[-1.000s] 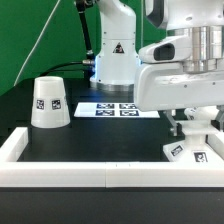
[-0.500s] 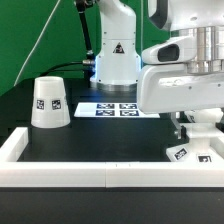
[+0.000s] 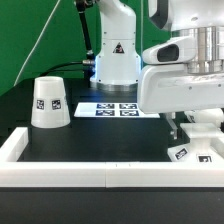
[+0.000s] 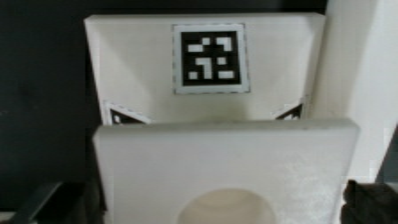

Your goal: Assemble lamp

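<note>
Gripper low over the lamp base, shade standing far off to the side.

The lamp base (image 4: 214,95) is a white stepped block: one step carries a black-and-white square tag, the next has a round hole. It lies on the black table (image 3: 100,145) directly beneath the gripper (image 3: 192,134). The dark fingers (image 4: 39,203) stand spread, one on either side of the block, and whether they press on it I cannot tell. The arm (image 3: 185,85) reaches straight down, wrist vertical. The white tapered shade (image 3: 50,103), mouth down and tagged, stands well away from the gripper, toward the exterior view's left.
</note>
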Motion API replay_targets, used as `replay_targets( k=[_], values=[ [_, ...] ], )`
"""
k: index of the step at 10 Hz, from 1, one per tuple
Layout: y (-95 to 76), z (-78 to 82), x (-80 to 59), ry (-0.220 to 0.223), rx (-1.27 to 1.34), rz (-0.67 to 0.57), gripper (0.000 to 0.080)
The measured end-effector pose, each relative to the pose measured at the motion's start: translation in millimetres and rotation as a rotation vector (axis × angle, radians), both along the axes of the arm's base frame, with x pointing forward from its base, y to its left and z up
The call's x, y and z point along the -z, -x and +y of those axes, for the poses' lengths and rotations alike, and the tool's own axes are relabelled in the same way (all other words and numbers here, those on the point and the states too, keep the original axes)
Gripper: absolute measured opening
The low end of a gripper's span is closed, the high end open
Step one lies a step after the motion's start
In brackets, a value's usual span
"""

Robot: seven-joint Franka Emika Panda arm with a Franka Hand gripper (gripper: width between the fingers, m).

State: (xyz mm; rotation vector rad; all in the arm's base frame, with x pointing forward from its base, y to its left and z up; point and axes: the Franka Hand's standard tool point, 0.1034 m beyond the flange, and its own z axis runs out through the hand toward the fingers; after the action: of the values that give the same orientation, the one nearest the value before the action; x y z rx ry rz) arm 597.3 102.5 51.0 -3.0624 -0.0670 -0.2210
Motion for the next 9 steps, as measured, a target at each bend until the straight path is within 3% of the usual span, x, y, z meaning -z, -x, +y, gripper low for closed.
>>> replay_targets(
  k=[3, 6, 7, 9],
  values=[
    [25.0, 7.1, -21.0, 0.004, -0.009, 0.002, 0.0699],
    [64.8, 5.9, -49.6, 0.017, -0.031, 0.004, 0.0699],
    [77.1, 15.3, -57.3, 0.024, -0.064, 0.000, 0.0699],
    [91.8, 35.7, -56.9, 0.080, -0.257, 0.009, 0.0699]
  ],
)
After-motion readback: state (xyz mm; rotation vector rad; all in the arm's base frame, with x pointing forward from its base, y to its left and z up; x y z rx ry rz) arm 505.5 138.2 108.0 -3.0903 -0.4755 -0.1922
